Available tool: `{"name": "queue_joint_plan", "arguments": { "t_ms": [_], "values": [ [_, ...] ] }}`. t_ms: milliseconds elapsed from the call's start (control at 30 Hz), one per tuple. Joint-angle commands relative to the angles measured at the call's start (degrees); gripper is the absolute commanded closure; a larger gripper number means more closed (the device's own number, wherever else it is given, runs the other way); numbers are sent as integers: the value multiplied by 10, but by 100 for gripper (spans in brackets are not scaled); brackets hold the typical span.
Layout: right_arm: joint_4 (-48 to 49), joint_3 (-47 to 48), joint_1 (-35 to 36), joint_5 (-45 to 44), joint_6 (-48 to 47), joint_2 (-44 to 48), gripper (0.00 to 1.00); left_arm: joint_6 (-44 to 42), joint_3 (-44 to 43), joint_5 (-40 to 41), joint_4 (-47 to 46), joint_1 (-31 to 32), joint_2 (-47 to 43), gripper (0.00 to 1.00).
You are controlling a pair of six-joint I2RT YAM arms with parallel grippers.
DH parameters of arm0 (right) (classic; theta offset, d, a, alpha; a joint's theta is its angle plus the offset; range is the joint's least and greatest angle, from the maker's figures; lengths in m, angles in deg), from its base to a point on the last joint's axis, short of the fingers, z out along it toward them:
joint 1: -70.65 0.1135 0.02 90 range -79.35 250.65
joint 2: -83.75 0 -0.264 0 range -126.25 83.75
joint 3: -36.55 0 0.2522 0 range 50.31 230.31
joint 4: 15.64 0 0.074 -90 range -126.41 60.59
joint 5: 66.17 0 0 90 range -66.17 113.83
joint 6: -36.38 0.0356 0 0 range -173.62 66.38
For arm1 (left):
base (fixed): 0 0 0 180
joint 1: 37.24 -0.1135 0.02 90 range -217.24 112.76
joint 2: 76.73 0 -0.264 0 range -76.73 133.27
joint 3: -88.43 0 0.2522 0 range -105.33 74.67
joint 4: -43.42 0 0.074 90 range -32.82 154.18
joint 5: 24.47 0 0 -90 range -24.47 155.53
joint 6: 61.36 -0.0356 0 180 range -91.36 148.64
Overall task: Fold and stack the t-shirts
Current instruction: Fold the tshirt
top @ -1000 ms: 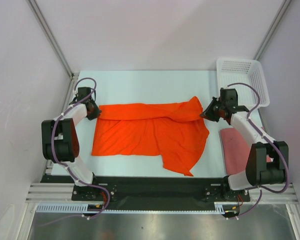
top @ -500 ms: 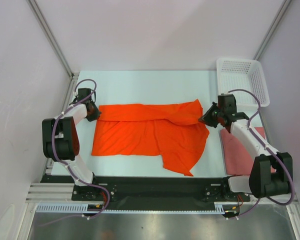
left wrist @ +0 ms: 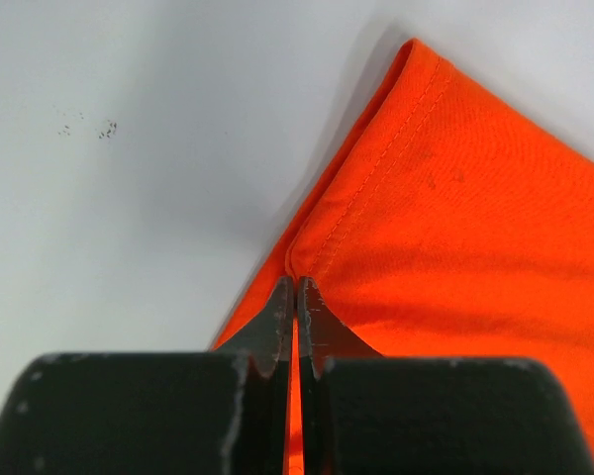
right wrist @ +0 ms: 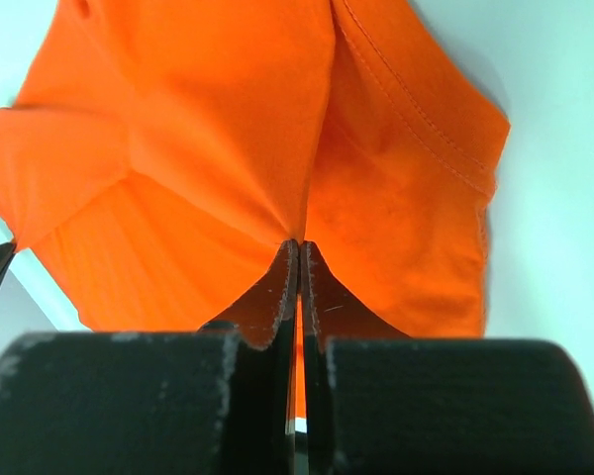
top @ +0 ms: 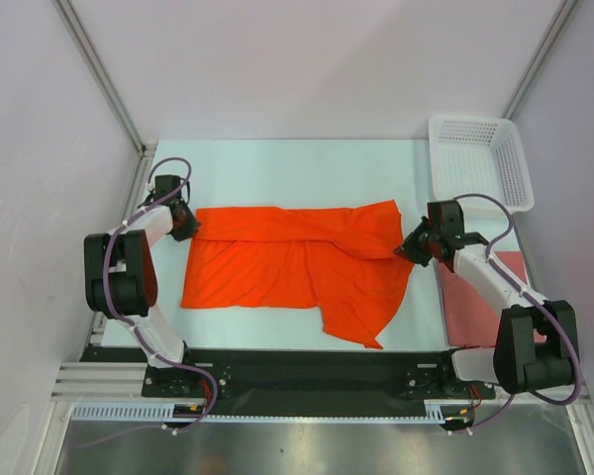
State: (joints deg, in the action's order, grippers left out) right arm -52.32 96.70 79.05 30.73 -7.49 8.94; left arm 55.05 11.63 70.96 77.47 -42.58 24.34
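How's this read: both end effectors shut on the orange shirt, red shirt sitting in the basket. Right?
One error. The red shirt lies on the table, nearer than the basket, partly under the right arm; the top view shows it. The left end effector and right end effector are indeed shut on the orange shirt.

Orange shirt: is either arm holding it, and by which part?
Both. Left gripper, jaws shut, pinches the orange shirt at its far-left corner; right gripper pinches its right edge.
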Motion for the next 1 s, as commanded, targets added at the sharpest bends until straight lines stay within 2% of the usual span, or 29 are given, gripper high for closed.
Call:
{"name": "queue_joint_plan", "arguments": {
  "t_ms": [0,133,233,267,333,367,400,433,467,500,600,767,967],
  "values": [
    [20,-14,3,-2,11,-2,100,-12,4,7,-4,-5,0,100],
    [27,-20,1,3,14,-12,100,-12,4,6,-4,-7,2,99],
    [16,-13,2,23,-1,-24,84,-10,6,21,5,-7,-3,95],
    [7,-10,3,30,-26,-26,72,-8,6,31,9,-7,-6,88],
    [-23,28,7,33,-74,-24,56,-9,-1,58,37,-12,-17,75],
    [-42,53,8,17,-107,-30,40,-9,-15,68,47,-11,-32,65],
    [-74,113,-2,-10,-154,-38,36,-10,-18,77,51,-11,-46,60],
    [-82,140,-11,-12,-171,-52,35,-13,-20,88,49,-10,-60,54],
    [-84,169,-19,-9,-185,-79,33,-14,-23,92,45,-9,-84,44],
    [-79,213,-22,-8,-205,-96,32,-15,-26,88,41,-7,-92,43],
    [-57,260,-18,-29,-233,-164,31,-9,-44,56,34,-8,-95,44],
    [-63,378,-19,-63,-273,-277,31,16,-60,-79,0,-7,-48,51],
    [-99,487,-19,-62,-307,-405,35,58,-74,-124,-16,-5,12,53]
  ]
}}
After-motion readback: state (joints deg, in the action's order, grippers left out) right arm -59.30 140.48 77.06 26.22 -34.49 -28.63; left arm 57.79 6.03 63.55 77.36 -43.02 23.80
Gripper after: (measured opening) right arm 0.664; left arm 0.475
